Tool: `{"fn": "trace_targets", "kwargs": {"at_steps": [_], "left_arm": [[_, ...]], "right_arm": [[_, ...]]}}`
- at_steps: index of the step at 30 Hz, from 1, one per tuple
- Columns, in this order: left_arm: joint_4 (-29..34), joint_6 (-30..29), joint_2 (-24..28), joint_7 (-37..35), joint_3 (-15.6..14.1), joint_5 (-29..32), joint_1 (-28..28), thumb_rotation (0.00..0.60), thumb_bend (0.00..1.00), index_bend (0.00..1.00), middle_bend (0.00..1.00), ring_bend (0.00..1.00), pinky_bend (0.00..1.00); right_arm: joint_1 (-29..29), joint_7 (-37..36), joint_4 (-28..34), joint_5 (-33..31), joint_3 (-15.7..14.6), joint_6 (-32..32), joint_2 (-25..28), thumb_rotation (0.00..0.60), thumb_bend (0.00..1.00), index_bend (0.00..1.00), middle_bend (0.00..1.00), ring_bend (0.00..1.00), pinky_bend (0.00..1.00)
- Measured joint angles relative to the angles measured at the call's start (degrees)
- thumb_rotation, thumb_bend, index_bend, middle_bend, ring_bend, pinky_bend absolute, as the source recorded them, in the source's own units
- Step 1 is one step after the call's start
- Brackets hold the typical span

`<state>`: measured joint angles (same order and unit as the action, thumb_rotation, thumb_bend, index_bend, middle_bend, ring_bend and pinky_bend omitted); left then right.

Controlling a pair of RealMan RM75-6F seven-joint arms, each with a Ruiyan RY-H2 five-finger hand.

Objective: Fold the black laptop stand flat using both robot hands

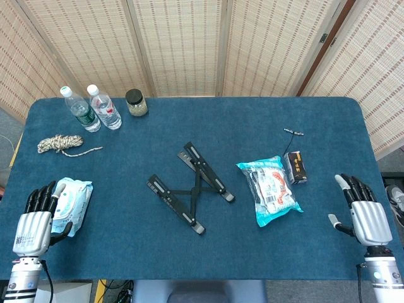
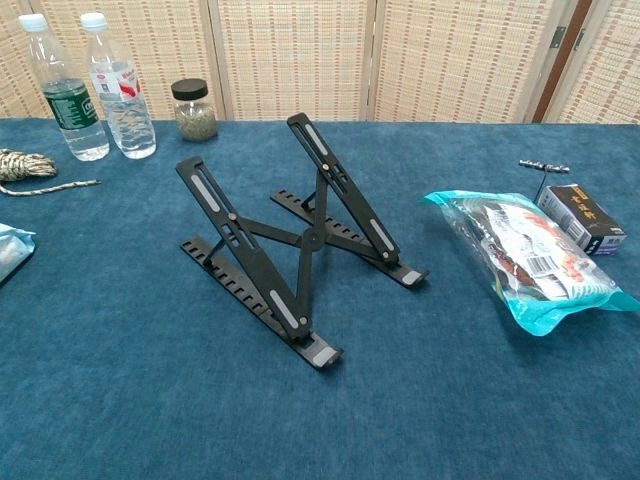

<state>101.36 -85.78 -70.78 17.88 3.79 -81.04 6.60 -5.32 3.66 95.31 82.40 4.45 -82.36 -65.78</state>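
Observation:
The black laptop stand (image 1: 191,187) stands unfolded in the middle of the blue table, its two arms raised and joined by crossed struts; the chest view shows the black laptop stand (image 2: 290,240) propped up at an angle. My left hand (image 1: 36,218) hovers above the table's near left edge, fingers spread and holding nothing, beside a wipes pack. At the near right edge my right hand (image 1: 363,211) hovers likewise, fingers apart and empty. Both hands are far from the stand. Neither hand shows in the chest view.
Two water bottles (image 1: 92,108) and a small jar (image 1: 136,102) stand at the back left, with a coil of rope (image 1: 59,144) nearby. A wipes pack (image 1: 74,201) lies by my left hand. A snack bag (image 1: 270,188), a small dark box (image 1: 295,166) and a metal tool (image 1: 293,132) lie right of the stand.

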Motion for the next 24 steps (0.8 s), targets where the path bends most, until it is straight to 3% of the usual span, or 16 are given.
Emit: {"fn": "trace_targets", "kwargs": {"at_steps": [14,24], "left_arm": [[-0.7,-0.1,0.2,-1.0,0.0,-0.5,-0.1,0.600,0.27,0.08,0.02,0.03,0.00],[-1.2,0.5,0.5,-1.9,0.0,-1.1,0.3,0.600,0.27,0.08,0.02,0.03,0.00]], "right_arm": [[-1.8,-2.5,1.6,0.6,0.3,2.6,1.0,0.600,0.20,0.00,0.10,0.00,0.12],[-7.5,-15.3,5.2,0.5,1.5,12.7,3.3,0.600,0.20,0.00,0.09,0.00,0.12]]}}
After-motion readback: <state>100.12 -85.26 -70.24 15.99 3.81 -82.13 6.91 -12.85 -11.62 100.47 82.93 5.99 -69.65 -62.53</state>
